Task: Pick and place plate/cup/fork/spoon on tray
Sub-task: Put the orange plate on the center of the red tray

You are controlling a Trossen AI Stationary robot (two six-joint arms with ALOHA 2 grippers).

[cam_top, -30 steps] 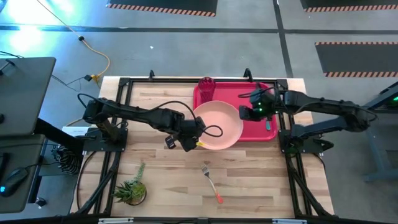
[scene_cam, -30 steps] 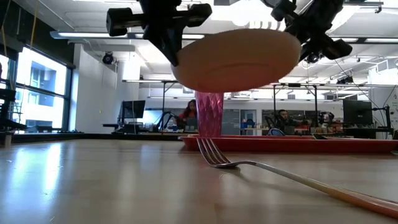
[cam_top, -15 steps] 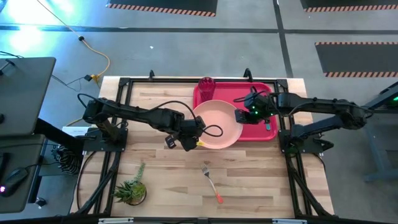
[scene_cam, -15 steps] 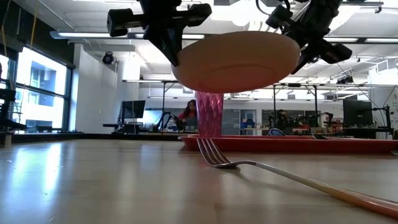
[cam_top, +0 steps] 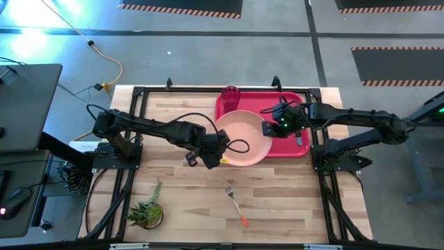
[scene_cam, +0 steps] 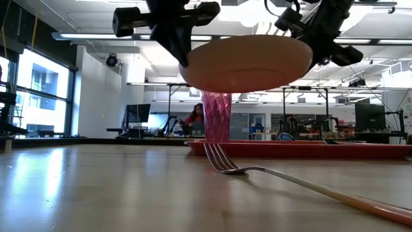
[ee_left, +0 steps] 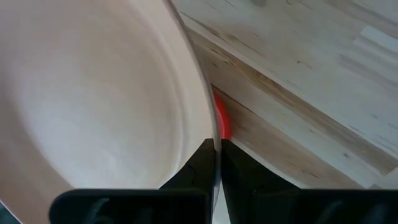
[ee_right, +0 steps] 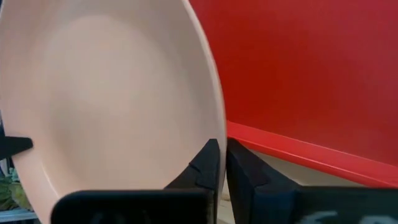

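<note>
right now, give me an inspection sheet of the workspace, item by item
surface: wooden table, bare at front right
job's things: plate lifted off the table, overlapping the tray edge; cup upright on tray; spoon on tray; fork on table
clutter: small plant at the front left
grippers: left tool and right tool each clamp the plate rim
cables: yellow cable on the floor
surroundings: seated person behind, monitors
</note>
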